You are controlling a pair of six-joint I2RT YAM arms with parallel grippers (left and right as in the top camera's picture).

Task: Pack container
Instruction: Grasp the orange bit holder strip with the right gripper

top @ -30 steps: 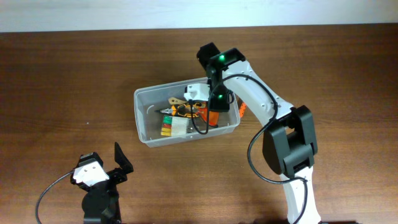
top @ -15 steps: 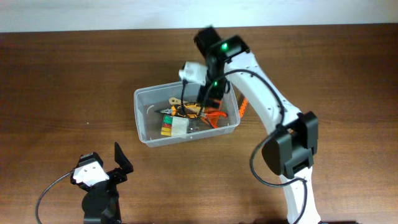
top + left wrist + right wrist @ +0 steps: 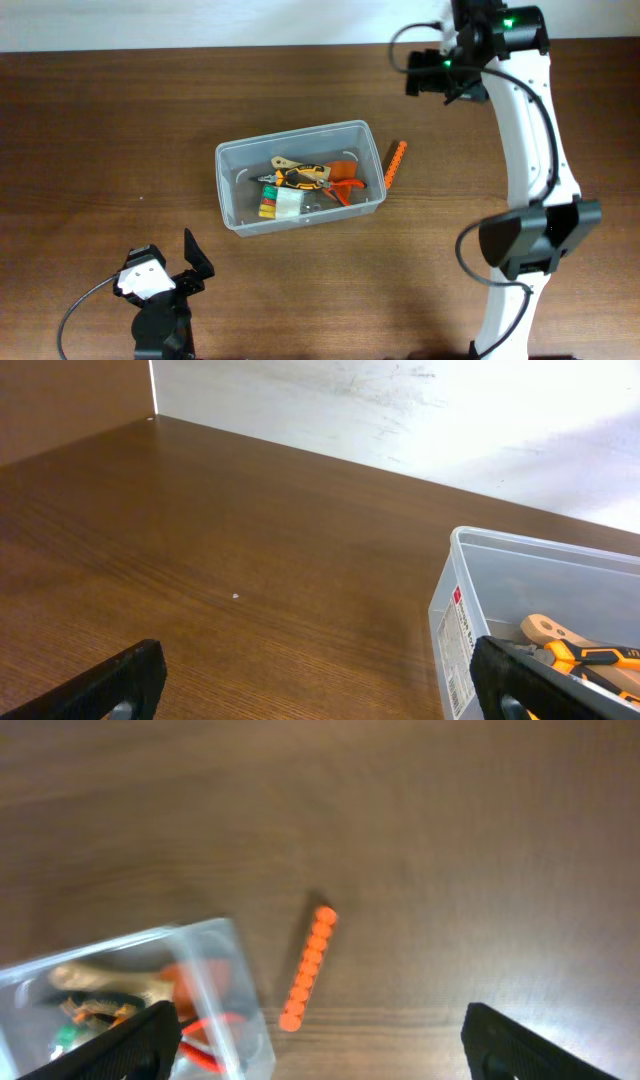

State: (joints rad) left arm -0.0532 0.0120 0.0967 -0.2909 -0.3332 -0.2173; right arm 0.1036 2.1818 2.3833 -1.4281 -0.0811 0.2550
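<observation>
- Since an orange strip (image 3: 396,163) lies on the table (image 3: 120,120) just beside the right end of the container (image 3: 226,195), the overhead view suggests that fetching it is the step in hand. The right gripper (image 3: 428,74) hangs by the far edge, well apart from the strip.
- Overhead, the container sits mid-table. It holds pliers (image 3: 302,177) with orange-black handles, an orange-handled tool (image 3: 345,186), a tan handle (image 3: 282,162) and a small box (image 3: 280,203) of coloured bits. These crowd the middle and right, and the left end looks bare.
- The left gripper (image 3: 168,262) rests near the front-left edge, well apart from everything.
- From the left wrist, its fingers (image 3: 120,680) are spread wide with nothing between them. The container's corner shows at right, with the pliers inside.
- From the right wrist the view is blurred, but its fingers (image 3: 130,1045) are also spread wide and empty. The strip lies below, roughly midway between them. Its lower end is near the container wall, and I cannot tell whether they touch.
- To do the step well, I would bring the right gripper straight down over the strip's middle. The wrist should turn so the jaws close across the narrow width.
- The finger nearer the container needs to stay clear of the wall. The strip looks thin, so the tips probably must reach the table.
- After that, lift over the rim and release above the bare left end.
</observation>
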